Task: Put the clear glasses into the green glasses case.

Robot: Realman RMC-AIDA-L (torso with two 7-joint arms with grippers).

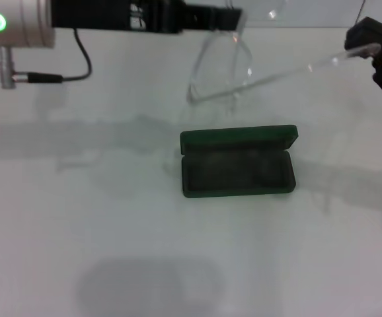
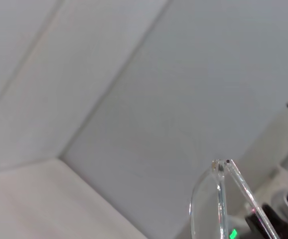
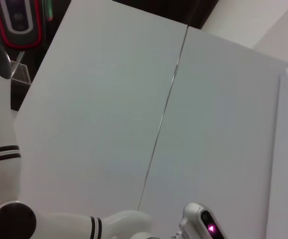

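Top centre, the left hand (image 1: pixel 234 16) grasps the clear glasses (image 1: pixel 221 66), aloft above the open green glasses case (image 1: pixel 237 165) on the bench (image 1: pixel 78 218).

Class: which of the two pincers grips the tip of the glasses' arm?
Neither: the right pincer is shut beside the clear glasses' arm tip; the left pincer holds the frame.
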